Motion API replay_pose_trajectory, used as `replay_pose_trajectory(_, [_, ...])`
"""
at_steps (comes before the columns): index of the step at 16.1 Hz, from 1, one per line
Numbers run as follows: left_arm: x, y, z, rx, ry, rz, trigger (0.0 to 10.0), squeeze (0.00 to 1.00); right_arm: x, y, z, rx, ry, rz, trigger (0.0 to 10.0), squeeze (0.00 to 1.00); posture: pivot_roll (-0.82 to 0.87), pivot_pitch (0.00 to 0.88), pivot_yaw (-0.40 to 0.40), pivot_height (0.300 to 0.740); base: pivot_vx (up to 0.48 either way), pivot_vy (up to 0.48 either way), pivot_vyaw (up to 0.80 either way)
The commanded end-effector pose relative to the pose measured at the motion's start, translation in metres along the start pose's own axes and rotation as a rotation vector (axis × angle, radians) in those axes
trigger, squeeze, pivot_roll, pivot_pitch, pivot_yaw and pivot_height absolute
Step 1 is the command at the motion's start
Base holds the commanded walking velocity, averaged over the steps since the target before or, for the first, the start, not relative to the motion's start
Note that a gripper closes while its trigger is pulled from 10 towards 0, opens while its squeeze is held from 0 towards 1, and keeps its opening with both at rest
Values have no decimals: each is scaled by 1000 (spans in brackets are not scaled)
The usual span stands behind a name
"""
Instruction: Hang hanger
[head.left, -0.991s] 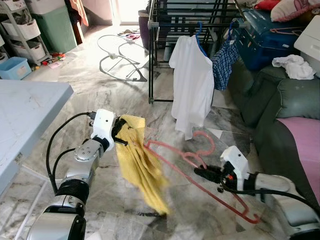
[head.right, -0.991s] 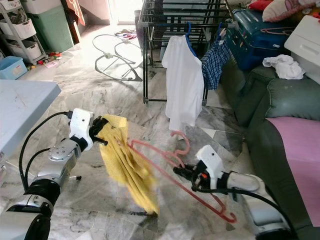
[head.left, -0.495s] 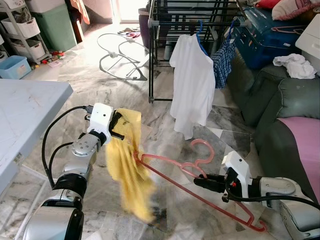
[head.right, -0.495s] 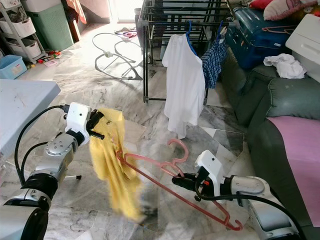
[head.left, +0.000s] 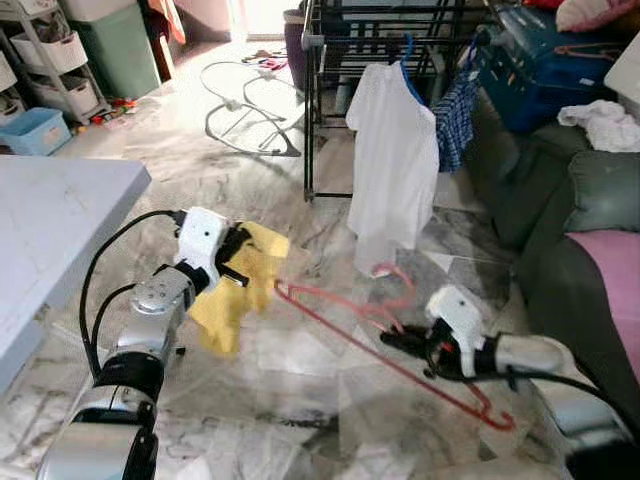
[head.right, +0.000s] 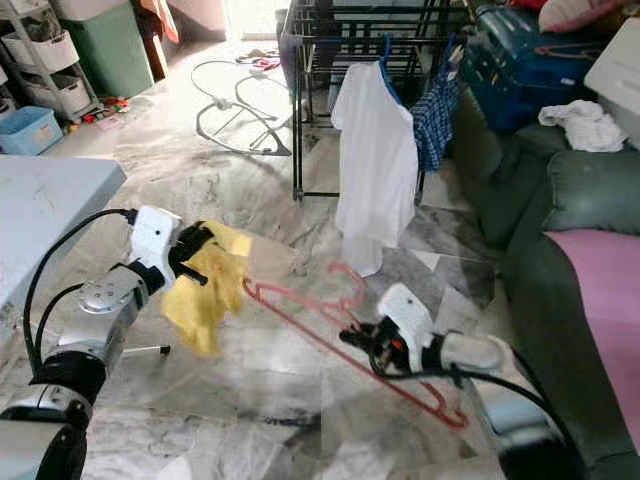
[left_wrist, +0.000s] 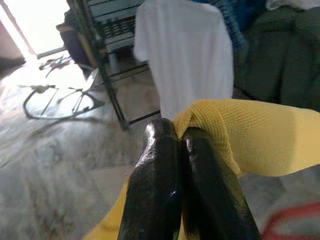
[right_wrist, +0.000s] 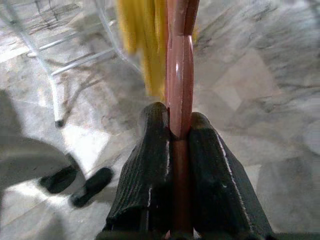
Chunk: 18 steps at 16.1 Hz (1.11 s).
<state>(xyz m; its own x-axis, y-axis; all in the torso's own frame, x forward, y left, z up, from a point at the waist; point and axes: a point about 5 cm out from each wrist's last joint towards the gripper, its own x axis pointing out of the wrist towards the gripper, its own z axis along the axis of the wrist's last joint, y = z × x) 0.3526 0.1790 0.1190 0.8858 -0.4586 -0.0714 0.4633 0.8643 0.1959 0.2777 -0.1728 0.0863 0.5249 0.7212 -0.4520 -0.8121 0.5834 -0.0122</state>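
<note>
The yellow cloth (head.left: 238, 290) blurs at its lower end, its edge unreadable. The pink hanger (head.left: 385, 345) hook smears against the white shirt (head.left: 392, 170) hem (overlap or touch, cannot tell).

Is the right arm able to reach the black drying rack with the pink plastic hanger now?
Probably not yet. The right gripper holds the pink plastic hanger low over the floor, and the black drying rack stands farther ahead.
</note>
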Motion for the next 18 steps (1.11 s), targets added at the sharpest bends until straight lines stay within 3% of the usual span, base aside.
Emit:
replay_pose_trajectory(1, [1, -6, 7, 22, -30, -45, 10000, 0, 6, -3, 4, -25, -9, -19, 10000, 0, -132, 70, 49, 740, 0, 0, 0])
replay_pose_trajectory(4, [-1, -16, 11, 9, -55, -104, 10000, 0, 19, -11, 6, -51, -19, -77, 10000, 0, -115, 69, 39, 740, 0, 0, 0])
replay_pose_trajectory(8, [-2, -27, 28, -22, -137, -143, 10000, 0, 33, -11, 5, 10, -40, -80, 10000, 0, -105, 68, 30, 740, 0, 0, 0])
replay_pose_trajectory(15, [2, -51, 58, -39, -248, -214, 10000, 0, 56, 3, -14, 221, -9, -40, 10000, 0, -98, 64, 35, 740, 0, 0, 0])
replay_pose_trajectory(17, [-1, -69, 68, -70, -255, -338, 10000, 0, 57, -11, -32, 211, 131, -221, 10000, 0, -91, 66, 34, 740, 0, 0, 0])
replay_pose_trajectory(18, [-4, -72, 67, -80, -242, -369, 10000, 0, 55, -19, -30, 250, 110, -284, 10000, 0, -86, 68, 33, 740, 0, 0, 0])
